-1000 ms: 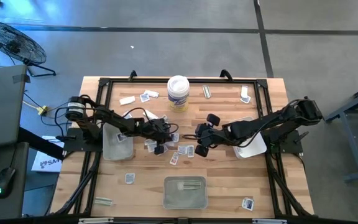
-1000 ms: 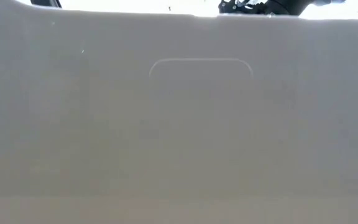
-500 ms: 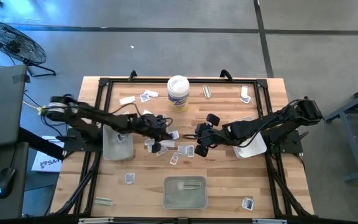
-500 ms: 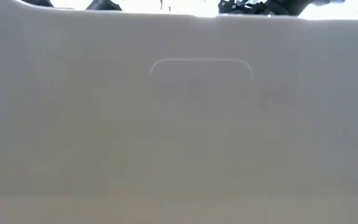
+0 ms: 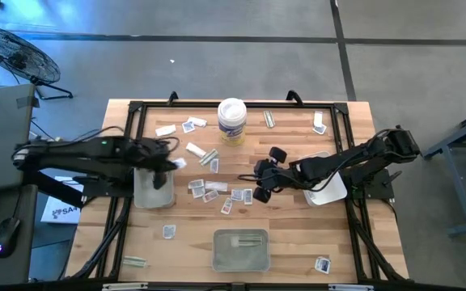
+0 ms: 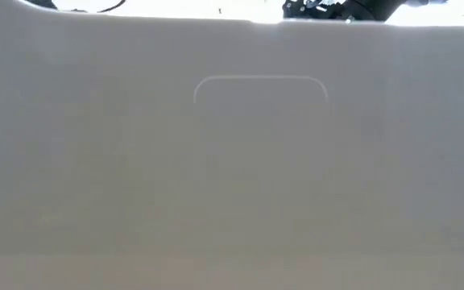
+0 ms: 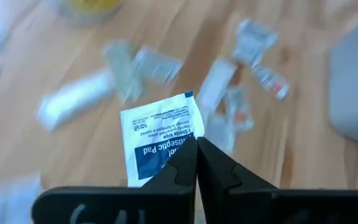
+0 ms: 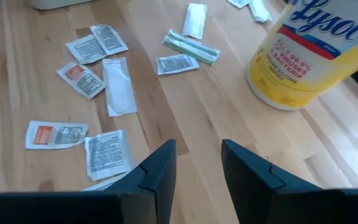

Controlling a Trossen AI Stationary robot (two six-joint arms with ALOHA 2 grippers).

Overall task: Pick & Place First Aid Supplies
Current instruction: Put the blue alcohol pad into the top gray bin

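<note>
Step in hand: carry to tray. Left gripper (image 7: 196,163) pinched shut on antiseptic pad packet (image 7: 160,138) (white square, blue band of print), held above grey tray (image 5: 153,187) at left side of table. Next move, I judge: open over tray, let packet drop. Right gripper (image 8: 197,165) waits with fingers apart near middle pile of packets (image 5: 221,192).

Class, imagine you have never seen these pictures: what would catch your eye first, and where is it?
First, the antiseptic pad packet pinched in the left gripper, its jaws shut, near the left tray. Next, the scatter of small packets mid-table, and the white tub with its yellow label at the far edge.
</note>
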